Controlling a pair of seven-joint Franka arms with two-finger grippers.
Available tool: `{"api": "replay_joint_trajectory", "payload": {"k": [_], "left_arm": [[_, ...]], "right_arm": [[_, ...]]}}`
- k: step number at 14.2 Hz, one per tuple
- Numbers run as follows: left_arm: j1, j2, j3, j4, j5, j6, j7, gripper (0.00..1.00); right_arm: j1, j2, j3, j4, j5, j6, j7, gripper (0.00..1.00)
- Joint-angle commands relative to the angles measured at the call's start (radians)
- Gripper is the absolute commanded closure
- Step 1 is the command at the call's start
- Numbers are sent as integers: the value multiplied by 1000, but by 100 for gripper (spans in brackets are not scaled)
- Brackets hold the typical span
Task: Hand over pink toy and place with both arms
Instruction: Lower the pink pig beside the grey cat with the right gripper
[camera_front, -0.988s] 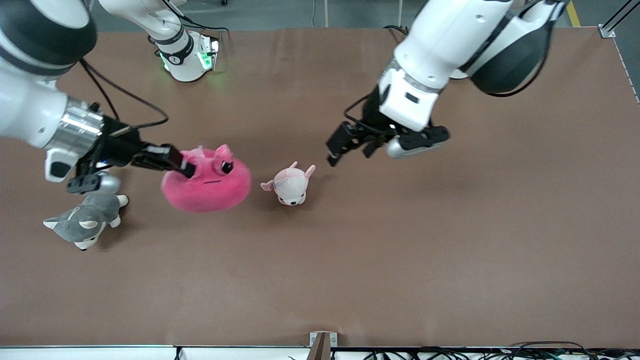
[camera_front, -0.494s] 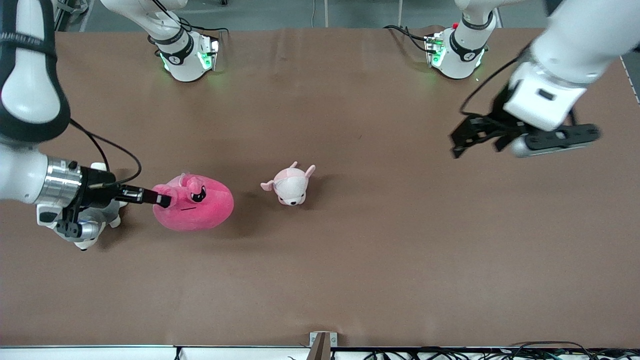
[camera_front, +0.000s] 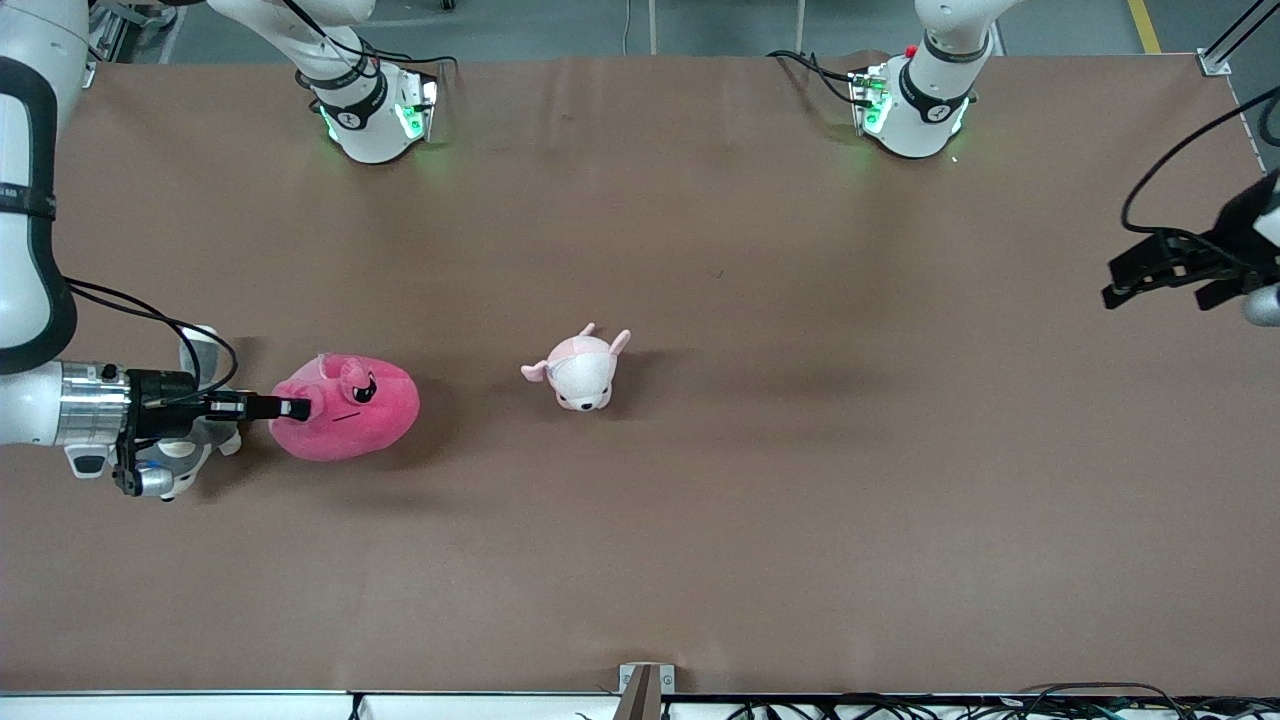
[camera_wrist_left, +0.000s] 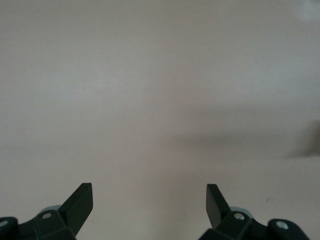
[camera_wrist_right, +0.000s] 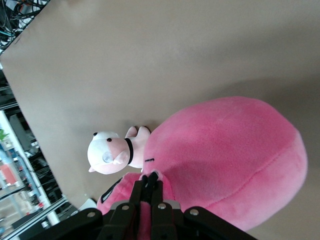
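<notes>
Right tool (camera_front: 296, 408) reaches out level, fingers pinched together; left tool (camera_front: 1125, 283) hangs spread wide.

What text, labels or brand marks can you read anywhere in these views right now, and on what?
None can be read.
Right arm's base: a small dark mark on its collar, too small to read.
Left arm's base: a similar mark, too small to read.
Pink toy, small pale plush, table: no writing.
</notes>
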Motion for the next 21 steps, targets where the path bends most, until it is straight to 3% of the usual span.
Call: {"api": "replay_joint_trajectory", "payload": {"k": [1, 6, 8, 21], "left_arm": [[29, -77, -6, -92, 1, 11, 43, 0], [50, -147, -6, -152, -25, 34, 61, 0], [52, -185, -5, -198, -56, 79, 61, 0], [53, -163, 1, -152, -55, 84, 61, 0]], "right_arm": [[-26, 49, 20, 11, 36, -18, -37, 100], [-37, 114, 20, 10, 116, -6, -80, 100], [-48, 131, 18, 5, 189, -9, -80, 100], [-74, 188, 18, -18, 229, -3, -91, 99]]}}
